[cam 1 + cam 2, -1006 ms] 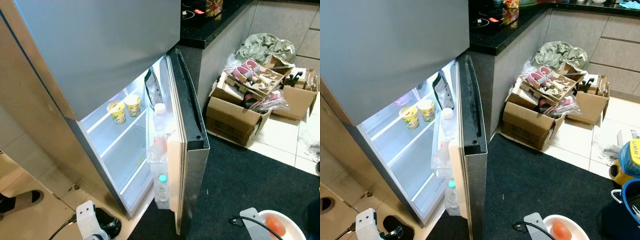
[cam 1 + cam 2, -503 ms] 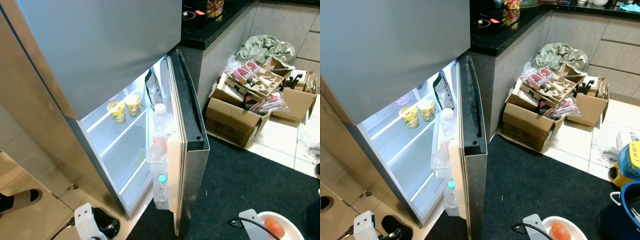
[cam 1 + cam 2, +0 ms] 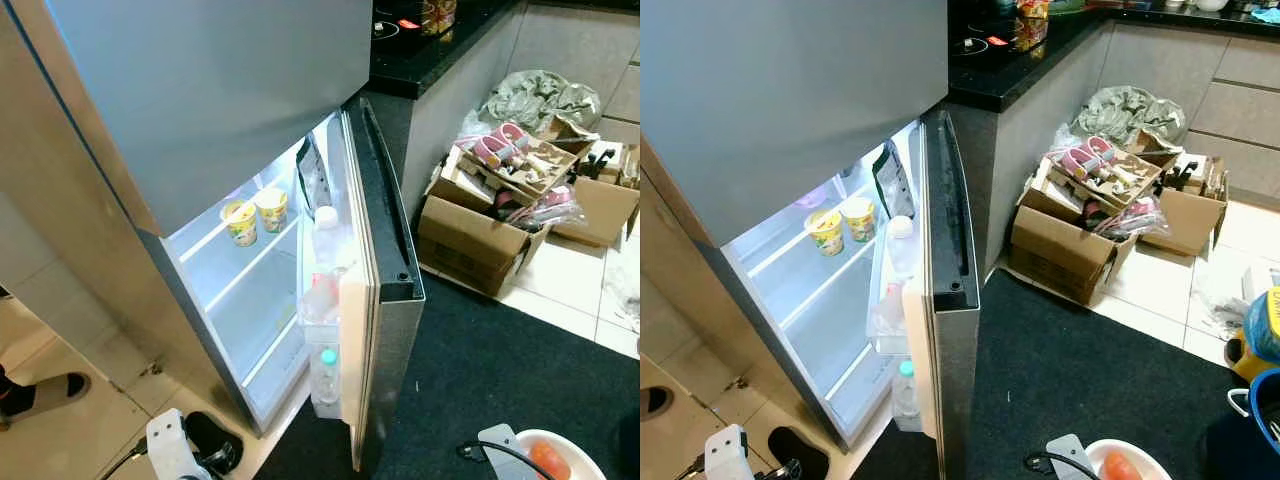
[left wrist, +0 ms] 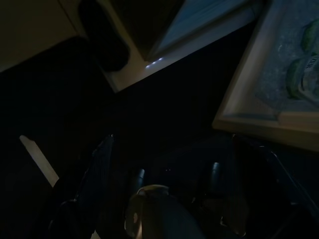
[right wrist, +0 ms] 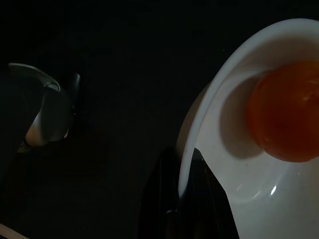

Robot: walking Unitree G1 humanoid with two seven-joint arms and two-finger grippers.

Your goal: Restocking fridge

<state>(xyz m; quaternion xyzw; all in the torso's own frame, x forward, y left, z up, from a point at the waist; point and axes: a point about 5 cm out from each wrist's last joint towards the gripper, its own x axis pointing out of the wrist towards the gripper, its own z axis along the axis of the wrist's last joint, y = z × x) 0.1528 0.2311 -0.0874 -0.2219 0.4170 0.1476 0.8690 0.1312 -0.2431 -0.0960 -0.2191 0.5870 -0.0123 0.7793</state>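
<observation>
Two black fingers of the right gripper (image 5: 180, 214) are clamped together on the rim of a white bowl (image 5: 234, 199), one finger inside the wall and one outside, which is why the bowl hangs level enough to carry. An orange fruit (image 5: 284, 112) sits in the hollow of the bowl, well clear of the pinched rim, so it cannot be squeezed. From the head, the bowl (image 3: 560, 452) is low and to the right of the open fridge door (image 3: 385, 300), above the dark mat (image 3: 1090, 370).

Across from it, the left gripper (image 4: 149, 199) hangs low to the left of that door, near a dark slipper (image 3: 215, 440) on the tiles; whether its fingers are apart or together I cannot tell in the gloom.

Beyond the door, the lit fridge compartment (image 3: 250, 300) stands open, likely so the bowl can go on a shelf. Two yellow cups (image 3: 255, 215) stand side by side on the upper shelf, and bottles (image 3: 325, 370) fill the door racks. Well to the right of the door, cardboard boxes (image 3: 480, 240) of clutter sit against the cabinet. A person's foot (image 3: 35, 392) shows far to the left of the door.
</observation>
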